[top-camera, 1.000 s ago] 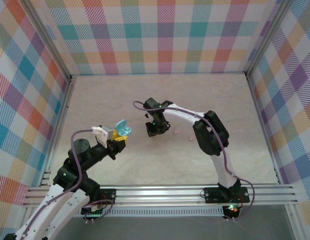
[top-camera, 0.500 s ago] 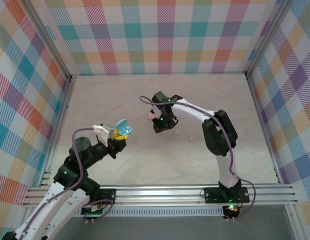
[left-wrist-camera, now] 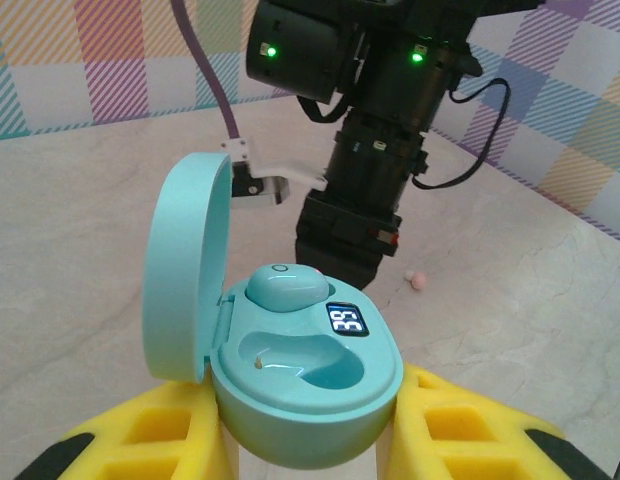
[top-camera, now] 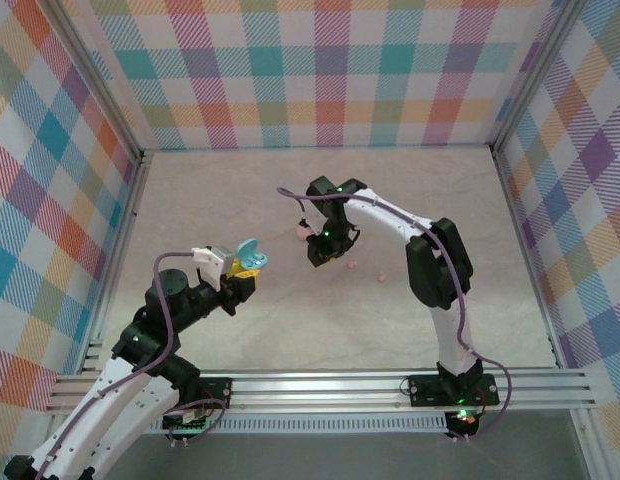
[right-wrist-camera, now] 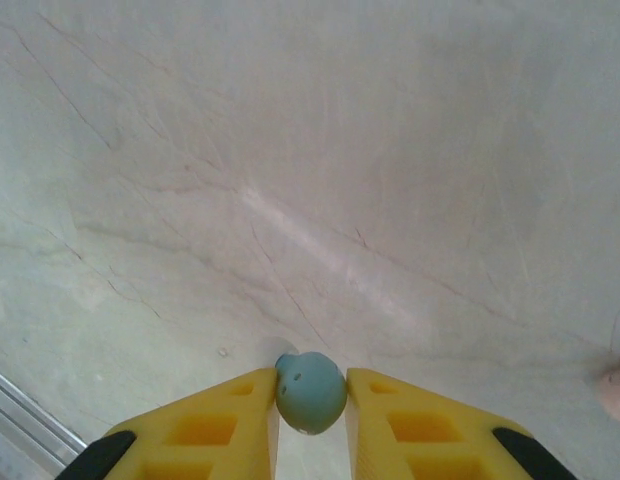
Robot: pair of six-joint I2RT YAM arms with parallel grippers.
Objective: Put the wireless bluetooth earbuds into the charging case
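Observation:
My left gripper (left-wrist-camera: 305, 440) is shut on a light blue charging case (left-wrist-camera: 308, 392), holding it upright between its yellow fingers (left-wrist-camera: 155, 432) with the lid (left-wrist-camera: 188, 270) swung open. One light blue earbud (left-wrist-camera: 287, 289) sits in the far slot, and the near slot (left-wrist-camera: 305, 362) is empty. In the top view this case (top-camera: 249, 256) hangs above the table left of centre. My right gripper (right-wrist-camera: 311, 402) is shut on another light blue earbud (right-wrist-camera: 311, 392), close over the table. It hangs (top-camera: 323, 250) a short way right of the case. Two pink earbuds (top-camera: 353, 264) (top-camera: 381, 276) lie on the table.
A small pink object (top-camera: 301, 229) lies beside the right arm (top-camera: 390, 222), partly hidden by it. The right arm's wrist (left-wrist-camera: 375, 150) looms just behind the open case. One pink earbud (right-wrist-camera: 618, 390) lies at the right wrist view's right edge. Plaid walls (top-camera: 320, 70) enclose the marble table (top-camera: 230, 190).
My right gripper has moved a little right and toward the back with the blue earbud in it. The left gripper with the case has barely shifted.

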